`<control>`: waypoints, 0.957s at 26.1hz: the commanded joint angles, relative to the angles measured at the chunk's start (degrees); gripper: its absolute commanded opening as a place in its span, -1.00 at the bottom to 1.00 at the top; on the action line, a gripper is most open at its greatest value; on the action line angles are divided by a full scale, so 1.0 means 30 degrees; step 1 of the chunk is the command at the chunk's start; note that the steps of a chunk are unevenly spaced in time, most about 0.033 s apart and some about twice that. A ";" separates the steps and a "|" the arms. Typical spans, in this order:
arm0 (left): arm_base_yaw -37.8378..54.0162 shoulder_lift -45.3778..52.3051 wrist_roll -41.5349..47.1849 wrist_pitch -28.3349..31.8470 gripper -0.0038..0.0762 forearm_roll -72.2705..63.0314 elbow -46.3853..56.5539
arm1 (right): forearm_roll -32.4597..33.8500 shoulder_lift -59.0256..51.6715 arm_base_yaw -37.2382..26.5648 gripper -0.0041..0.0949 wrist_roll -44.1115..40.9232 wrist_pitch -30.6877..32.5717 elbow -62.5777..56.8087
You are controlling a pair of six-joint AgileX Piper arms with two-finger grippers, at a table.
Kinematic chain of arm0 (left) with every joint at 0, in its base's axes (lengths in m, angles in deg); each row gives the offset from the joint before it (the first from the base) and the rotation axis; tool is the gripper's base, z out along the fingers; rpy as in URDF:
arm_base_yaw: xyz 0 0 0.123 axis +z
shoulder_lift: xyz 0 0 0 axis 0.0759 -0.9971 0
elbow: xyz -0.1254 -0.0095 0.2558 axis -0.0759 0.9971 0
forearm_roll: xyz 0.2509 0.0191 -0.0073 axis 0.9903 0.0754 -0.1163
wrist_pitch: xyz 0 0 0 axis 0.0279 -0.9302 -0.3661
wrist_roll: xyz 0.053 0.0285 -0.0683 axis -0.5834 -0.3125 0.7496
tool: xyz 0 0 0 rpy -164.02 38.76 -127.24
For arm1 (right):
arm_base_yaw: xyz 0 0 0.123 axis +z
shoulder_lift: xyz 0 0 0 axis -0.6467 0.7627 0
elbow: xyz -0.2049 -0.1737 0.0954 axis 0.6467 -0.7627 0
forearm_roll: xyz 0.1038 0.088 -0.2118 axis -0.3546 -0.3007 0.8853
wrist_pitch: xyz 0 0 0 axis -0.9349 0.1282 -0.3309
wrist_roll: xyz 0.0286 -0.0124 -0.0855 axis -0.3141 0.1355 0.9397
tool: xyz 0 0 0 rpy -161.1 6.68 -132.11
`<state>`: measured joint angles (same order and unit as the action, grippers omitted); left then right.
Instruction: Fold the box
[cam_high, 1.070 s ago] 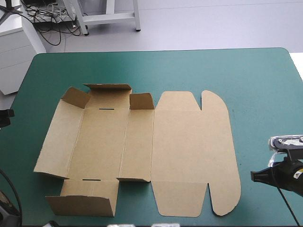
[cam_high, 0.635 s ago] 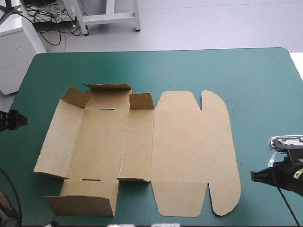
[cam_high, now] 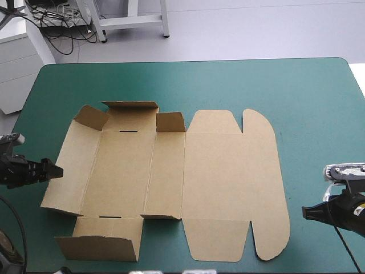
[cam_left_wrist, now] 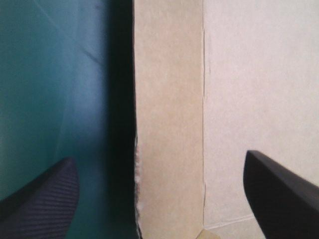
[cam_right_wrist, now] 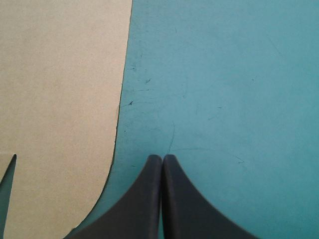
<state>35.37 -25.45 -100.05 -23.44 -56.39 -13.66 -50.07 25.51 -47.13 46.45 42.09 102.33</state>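
Note:
The brown box (cam_high: 171,171) lies as a cut sheet on the teal-green cover. Its left part has walls and end flaps partly raised, and its lid panel lies flat to the right. My left gripper (cam_high: 56,170) is at the box's left wall, open. In the left wrist view the black fingers (cam_left_wrist: 42,201) stand wide apart around the left gripper (cam_left_wrist: 159,158), with the wall's outer edge of the box (cam_left_wrist: 169,99) between them, untouched. My right gripper (cam_high: 305,212) hangs shut above the cover just right of the lid's rounded corner. The right wrist view shows the right gripper (cam_right_wrist: 162,158) beside the box (cam_right_wrist: 60,99).
The box's near flaps reach close to the table's front edge. The table's right edge (cam_high: 356,85) runs just behind my right gripper. A white cabinet (cam_high: 17,63) stands off the far left corner.
My left gripper has come in from the table's left edge to the box's left wall, and its fingers have opened. The right arm and the box have not moved.

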 commanded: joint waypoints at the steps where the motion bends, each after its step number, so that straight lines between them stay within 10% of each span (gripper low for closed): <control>1: -0.0147 0.0142 -0.0283 -0.0415 0.62 -0.0947 0.0575 | -0.0037 0.0011 0.0063 -0.96 0.0036 -0.0902 0.0481; 19: -0.3667 -0.1749 0.0574 -0.1152 0.39 -0.0525 0.1037 | -0.0197 0.0011 0.0063 -0.96 0.0036 -0.0863 0.0466; 25: -0.4005 -0.1749 0.1288 -0.0942 -0.19 0.0577 0.1037 | -0.0197 0.0011 0.0063 -0.96 0.0036 -0.0899 0.0466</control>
<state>23.98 -32.39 -97.96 -22.22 -54.35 -9.48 -50.54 25.51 -47.13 46.45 42.08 102.33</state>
